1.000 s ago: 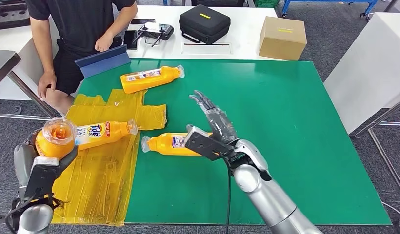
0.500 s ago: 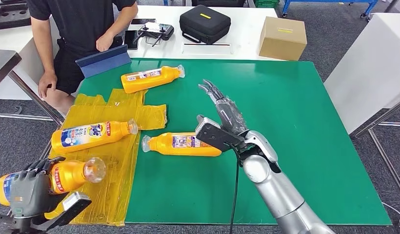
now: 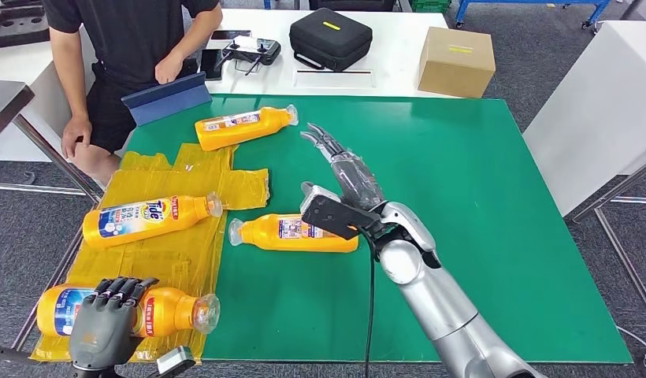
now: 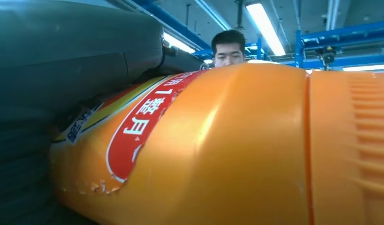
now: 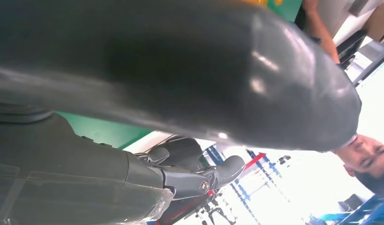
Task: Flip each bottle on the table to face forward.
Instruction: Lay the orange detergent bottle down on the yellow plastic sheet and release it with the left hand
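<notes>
Green matting point(image 3: 477, 236) covered your table, with a yellow plastic sheet point(image 3: 170, 260) spread over its left side. Your left hand point(image 3: 107, 331) was clamped over the nearest bottle point(image 3: 166, 309), which it held on its side in the air above the sheet at the near edge; the fingers point(image 3: 119, 288) wrapped across its label, probably so that you could roll it until the front looked forward. In the left wrist view the red and blue print on that bottle point(image 4: 227, 150) was turned toward the palm, so I judged the flip was not finished.

Your right hand point(image 3: 343, 185) hovered with its fingers stretched out and apart, holding nothing, just behind the middle bottle point(image 3: 292, 233), perhaps ready to take it next. The Tide bottle point(image 3: 146, 216) rested on the sheet, and the far bottle point(image 3: 245, 126) lay near the person point(image 3: 123, 47).

Your left hand covered the middle of the nearest bottle, leaving both ends free. The right wrist view was mostly dark and blurred.
</notes>
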Motion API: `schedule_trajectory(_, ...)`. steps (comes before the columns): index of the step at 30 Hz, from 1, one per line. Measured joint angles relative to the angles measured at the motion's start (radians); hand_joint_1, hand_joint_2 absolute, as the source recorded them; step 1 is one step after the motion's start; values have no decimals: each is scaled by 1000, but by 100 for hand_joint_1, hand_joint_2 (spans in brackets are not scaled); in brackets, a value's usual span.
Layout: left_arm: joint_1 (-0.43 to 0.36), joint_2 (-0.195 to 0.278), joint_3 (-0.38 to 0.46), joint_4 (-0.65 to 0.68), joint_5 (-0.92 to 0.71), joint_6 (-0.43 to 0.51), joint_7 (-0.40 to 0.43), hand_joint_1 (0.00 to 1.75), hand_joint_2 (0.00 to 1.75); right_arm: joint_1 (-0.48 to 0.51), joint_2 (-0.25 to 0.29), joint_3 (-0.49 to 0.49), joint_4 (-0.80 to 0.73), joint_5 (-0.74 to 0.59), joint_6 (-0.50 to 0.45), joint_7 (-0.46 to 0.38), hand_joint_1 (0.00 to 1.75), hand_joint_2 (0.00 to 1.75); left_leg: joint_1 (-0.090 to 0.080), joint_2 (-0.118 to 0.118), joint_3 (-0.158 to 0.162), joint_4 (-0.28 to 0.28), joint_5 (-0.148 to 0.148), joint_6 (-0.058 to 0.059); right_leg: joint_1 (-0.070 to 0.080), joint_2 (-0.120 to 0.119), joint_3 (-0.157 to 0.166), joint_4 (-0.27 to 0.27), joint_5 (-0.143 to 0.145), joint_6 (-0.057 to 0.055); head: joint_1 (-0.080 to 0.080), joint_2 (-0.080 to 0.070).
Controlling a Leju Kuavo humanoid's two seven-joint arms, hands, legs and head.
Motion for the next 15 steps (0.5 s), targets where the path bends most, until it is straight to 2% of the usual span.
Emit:
schedule_trajectory(3,-55,0,-11,72,59,33,-57,175,175,-14,11,9,29,-12,0,-14,0,0,0,0,0,0,0,0,0,0,0,0,0,0,0,0)
schedule_trajectory(9,-172,-8,7,218,144,38,-164,175,175,-18,17,31,58,-27,-1,-22,0,0,0,-1,1,0,1,0,0,-1,1,0,0,0,0,0)
schedule_trajectory(12,-239,-12,27,295,163,38,-186,175,175,-20,22,43,65,-30,-1,-23,0,0,0,-1,1,0,1,0,0,-1,1,1,0,0,0,0)
schedule_trajectory(15,-273,-17,38,340,165,39,-191,175,175,-21,23,48,70,-30,-1,-23,0,0,0,0,1,0,1,0,0,0,1,1,0,0,0,0)
